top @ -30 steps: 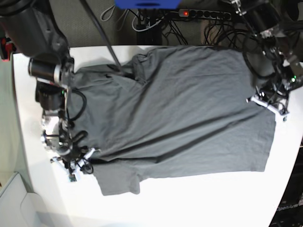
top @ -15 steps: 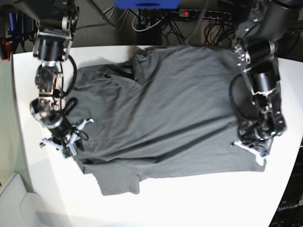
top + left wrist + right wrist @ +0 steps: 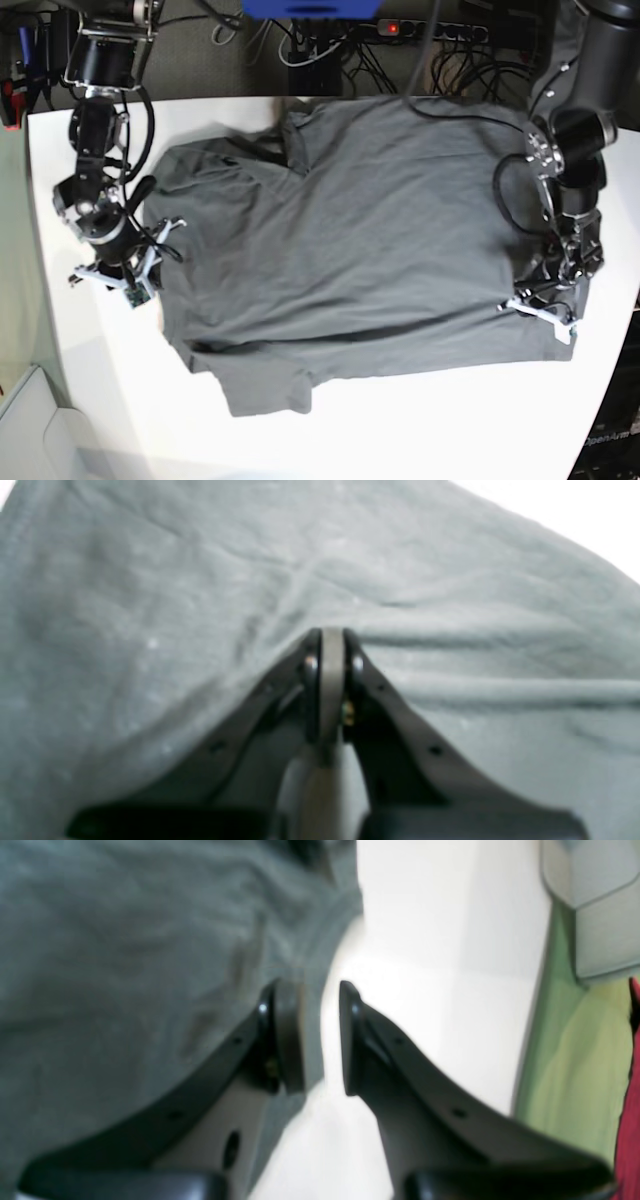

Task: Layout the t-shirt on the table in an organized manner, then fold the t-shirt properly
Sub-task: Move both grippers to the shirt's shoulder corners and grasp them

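The dark grey t-shirt [image 3: 360, 250] lies spread on the white table [image 3: 420, 430], collar toward the left and hem toward the right. One sleeve [image 3: 265, 390] points to the near edge. My left gripper [image 3: 540, 315] sits at the hem's near right corner. In the left wrist view the left gripper [image 3: 327, 645] is shut, and the t-shirt [image 3: 150, 605] creases up to its tips. My right gripper [image 3: 125, 282] is at the shirt's left edge. The right gripper [image 3: 320, 1035] is open by a narrow gap, one finger over the t-shirt [image 3: 125, 940] and the other over bare table [image 3: 425, 965].
Behind the table's far edge lie a power strip [image 3: 430, 30] with tangled cables and a blue object [image 3: 310, 8]. A pale bin [image 3: 25, 420] stands off the near left corner. Green floor [image 3: 575, 1050] shows past the table's left edge.
My left gripper has travelled down the shirt's right side to the hem corner. The right gripper moved up along the left edge. The shirt has shifted slightly toward the right.
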Robot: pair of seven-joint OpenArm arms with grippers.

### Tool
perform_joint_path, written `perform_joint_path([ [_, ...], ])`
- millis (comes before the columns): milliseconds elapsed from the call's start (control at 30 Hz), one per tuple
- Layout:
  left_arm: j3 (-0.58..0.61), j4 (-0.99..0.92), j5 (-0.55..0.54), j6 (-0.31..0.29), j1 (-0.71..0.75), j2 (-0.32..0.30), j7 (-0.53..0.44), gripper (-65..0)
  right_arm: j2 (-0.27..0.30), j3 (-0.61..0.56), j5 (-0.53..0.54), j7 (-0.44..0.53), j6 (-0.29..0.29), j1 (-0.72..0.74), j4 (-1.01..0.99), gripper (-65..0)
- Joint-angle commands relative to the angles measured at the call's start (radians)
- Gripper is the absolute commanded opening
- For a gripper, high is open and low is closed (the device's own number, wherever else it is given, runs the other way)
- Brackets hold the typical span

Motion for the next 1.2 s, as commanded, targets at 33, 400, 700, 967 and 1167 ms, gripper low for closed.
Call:
perform_joint_path([
  [33, 0.001, -0.006, 0.038, 0.036, -0.024, -0.037, 0.037, -64.5, 0.010, 0.003, 0.009, 0.013, -0.006, -0.012, 0.036, -54.3],
  [400, 0.000, 0.182, 0.031, 0.036, -0.056, -0.008, 0.148, -64.5, -0.047, 0.006, 0.009, 0.013, 0.092, -0.117, 0.105, -54.0],
  [700, -0.002, 0.722, 0.031, 0.025, 0.110, 0.060, 0.668, -59.2, -0.093, 0.037, 0.008, -0.202, 0.092, -0.114, 0.209, -39.9],
  [967, -0.194, 1.368, 0.031, 0.022, 0.484, 0.150, 0.899, -22.0, -0.093, 0.037, 0.009, -0.314, 0.092, -0.171, 0.335, -27.3],
  [1167, -0.270, 1.538, 0.031, 0.022, 0.728, 0.178, 0.921, -20.3, -0.114, 0.032, 0.009, -0.352, 0.092, -0.231, 0.375, -27.0],
])
